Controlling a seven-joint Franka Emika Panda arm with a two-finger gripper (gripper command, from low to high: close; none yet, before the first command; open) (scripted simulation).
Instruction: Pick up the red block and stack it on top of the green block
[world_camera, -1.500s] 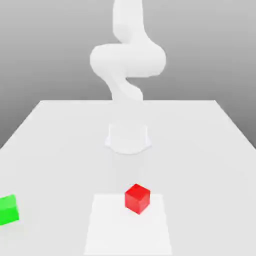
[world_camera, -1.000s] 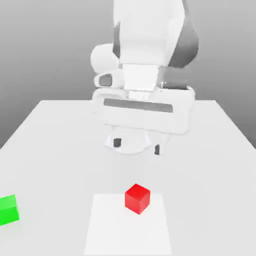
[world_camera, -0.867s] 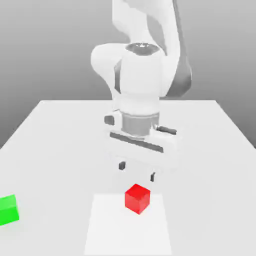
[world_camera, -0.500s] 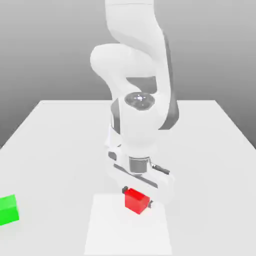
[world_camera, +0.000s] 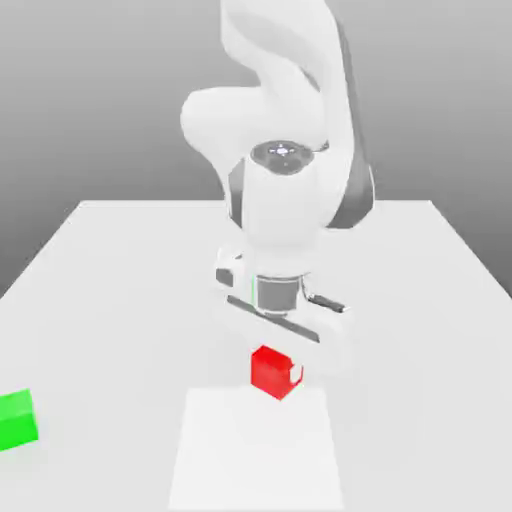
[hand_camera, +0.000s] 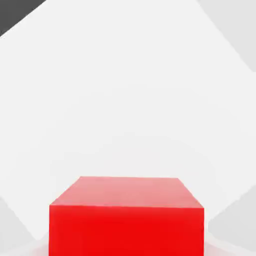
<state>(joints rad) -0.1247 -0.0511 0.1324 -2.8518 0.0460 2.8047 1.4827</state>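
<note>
The red block (world_camera: 270, 371) hangs a little above the white table (world_camera: 120, 300), held between the fingers of my gripper (world_camera: 274, 368), which is shut on it. In the hand view the red block (hand_camera: 126, 215) sits close to the camera with the table only a little beneath it. The green block (world_camera: 17, 420) rests on the table at the exterior view's left edge, well to the left of the gripper and nearer the front.
A lighter white square patch (world_camera: 255, 450) lies on the table just below and in front of the lifted block. The arm's base (world_camera: 257, 270) stands behind the gripper at the table's middle.
The gripper came down over the red block, shut on it, and has now raised it off the square patch. The green block has not moved.
</note>
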